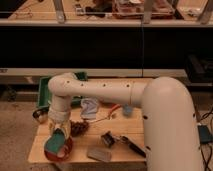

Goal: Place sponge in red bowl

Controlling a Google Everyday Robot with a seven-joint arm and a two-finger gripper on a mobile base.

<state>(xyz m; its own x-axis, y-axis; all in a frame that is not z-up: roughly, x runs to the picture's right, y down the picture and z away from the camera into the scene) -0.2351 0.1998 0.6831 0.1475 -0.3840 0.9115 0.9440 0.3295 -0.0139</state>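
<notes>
The tool [58,131] is being held low over the near left corner of the wooden worktop [90,142], at the end of the white arm [100,92] that is reaching across from the right. The sponge [55,142] is being seen directly under the tool, touching its tip and tilted, with its lower part over the red bowl [64,151]. Whether the tool is clamped on the sponge or parted from it cannot be told, since the wrist is hiding that spot. The red bowl is being shown at the near left edge of the worktop, largely covered by the sponge, so that only its near and right rim is being seen.

Just right of the tool, a dark brown clump [79,128] is lying on the worktop. A grey block [99,154] is resting near the front edge, right of the bowl. A green tray [45,92] is standing at the far left, behind the arm.
</notes>
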